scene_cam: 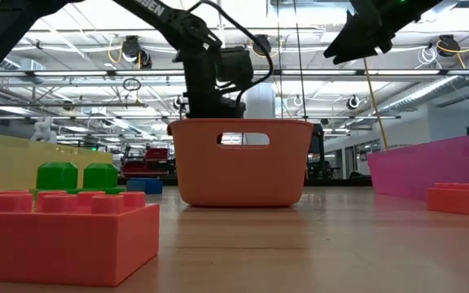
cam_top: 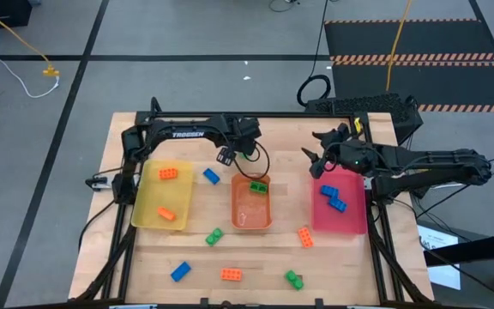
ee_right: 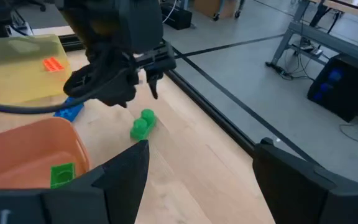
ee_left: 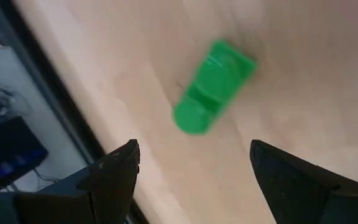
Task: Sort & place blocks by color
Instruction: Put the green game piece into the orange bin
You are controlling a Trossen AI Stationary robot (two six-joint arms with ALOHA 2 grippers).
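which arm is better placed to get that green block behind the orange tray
Left. Its gripper hangs right over the green block, jaws open, beside the orange tray. The right gripper sits farther off, over the pink tray.

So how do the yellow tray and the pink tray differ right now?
The yellow tray sits at the table's left, the pink tray at its right. The yellow tray holds orange blocks, the pink tray blue blocks. The yellow tray's blocks lie apart, near opposite ends; the pink tray's lie bunched together. Both are rectangular trays, each holding a single colour.
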